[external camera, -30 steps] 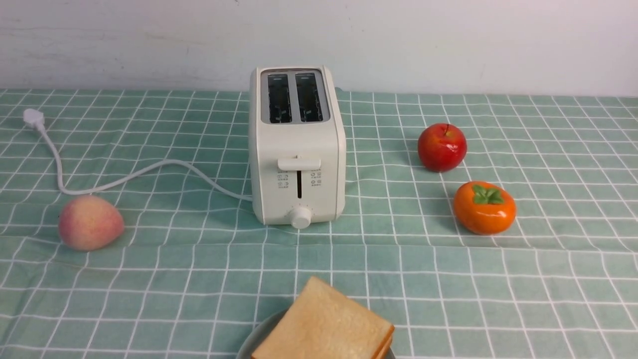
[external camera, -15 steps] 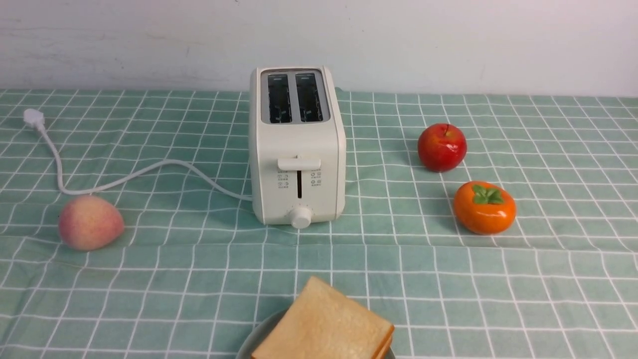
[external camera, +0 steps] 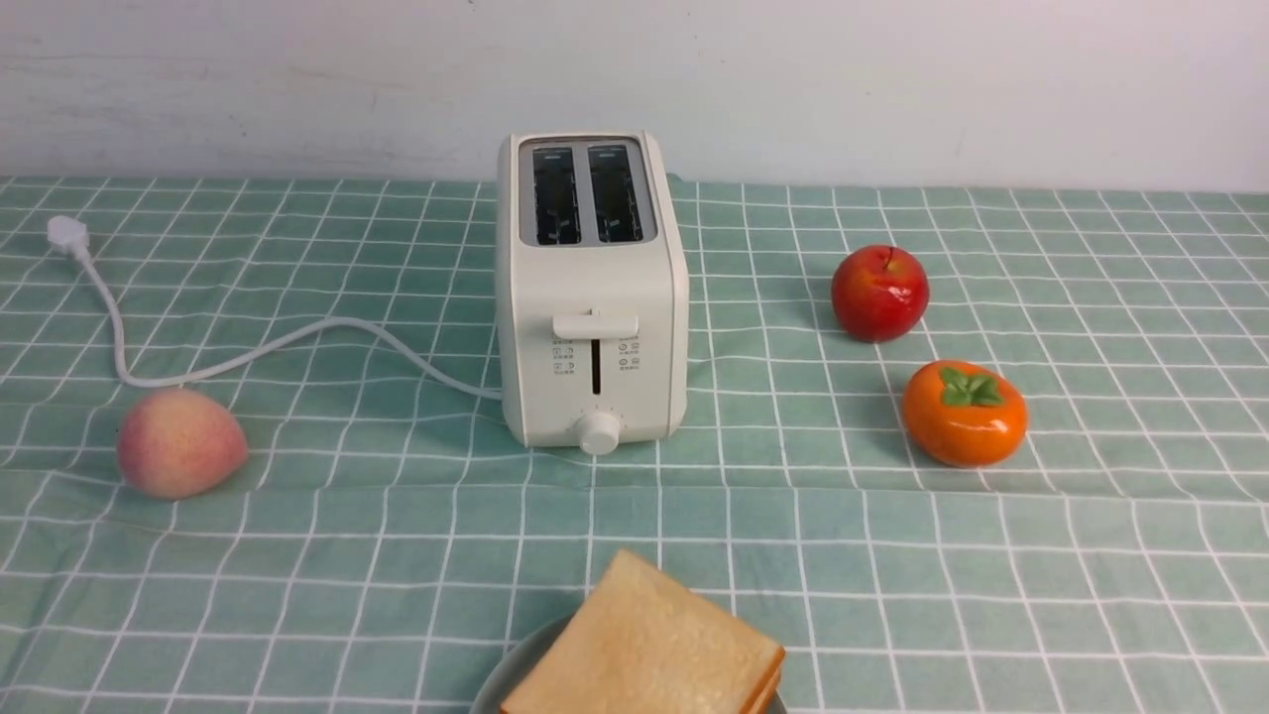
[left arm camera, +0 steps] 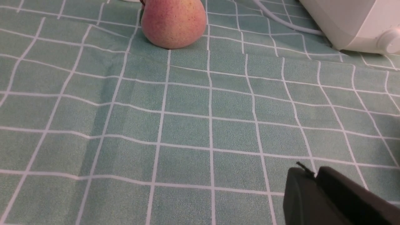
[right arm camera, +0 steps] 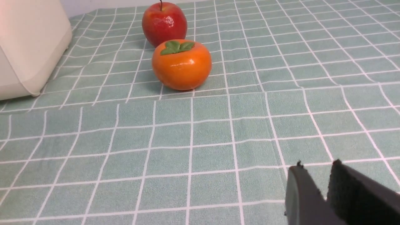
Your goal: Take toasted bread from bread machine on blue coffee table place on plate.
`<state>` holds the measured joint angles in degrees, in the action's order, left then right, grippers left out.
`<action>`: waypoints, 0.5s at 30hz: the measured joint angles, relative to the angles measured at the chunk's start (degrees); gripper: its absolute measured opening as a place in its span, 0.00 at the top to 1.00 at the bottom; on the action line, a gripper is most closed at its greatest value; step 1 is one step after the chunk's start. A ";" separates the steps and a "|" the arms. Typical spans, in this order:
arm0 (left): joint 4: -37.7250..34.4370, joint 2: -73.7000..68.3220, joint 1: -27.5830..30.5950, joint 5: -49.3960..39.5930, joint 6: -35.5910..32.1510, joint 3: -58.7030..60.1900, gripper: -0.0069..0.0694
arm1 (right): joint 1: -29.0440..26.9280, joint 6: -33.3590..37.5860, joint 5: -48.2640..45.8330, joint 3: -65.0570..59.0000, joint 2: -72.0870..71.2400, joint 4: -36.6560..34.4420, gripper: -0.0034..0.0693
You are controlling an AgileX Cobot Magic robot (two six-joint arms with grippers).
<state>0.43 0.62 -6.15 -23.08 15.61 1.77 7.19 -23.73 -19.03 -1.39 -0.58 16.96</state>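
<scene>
The toasted bread [external camera: 644,645], two tan slices stacked, lies on the plate [external camera: 516,674] at the near edge of the front view. The bread machine [external camera: 592,297] stands mid-table on the blue coffee table [external camera: 297,555], both slots dark and empty, lever up. Neither gripper shows in the front view. My left gripper [left arm camera: 312,172] is shut and empty, low over bare cloth, with a corner of the bread machine [left arm camera: 350,22] far off. My right gripper [right arm camera: 316,165] holds nothing, jaws nearly together with a slim gap at the tips; the bread machine [right arm camera: 28,47] is at that view's edge.
A peach [external camera: 178,441] lies left of the bread machine, also in the left wrist view [left arm camera: 173,22]. A red apple [external camera: 879,293] and an orange persimmon [external camera: 962,412] sit to the right, both in the right wrist view [right arm camera: 164,23] [right arm camera: 181,64]. The white cord [external camera: 248,352] trails left.
</scene>
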 joint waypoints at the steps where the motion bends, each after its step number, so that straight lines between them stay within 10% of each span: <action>1: 0.00 0.00 0.00 0.00 0.00 0.00 0.84 | 0.00 0.00 -0.28 0.00 0.00 0.00 0.76; 15: 0.00 0.00 0.00 -0.01 0.00 0.00 0.81 | -4.62 11.39 -3.60 0.51 0.00 -5.20 0.74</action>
<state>0.43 0.62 -6.15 -23.08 15.61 1.77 2.58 -12.34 -22.62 -0.89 -0.58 11.75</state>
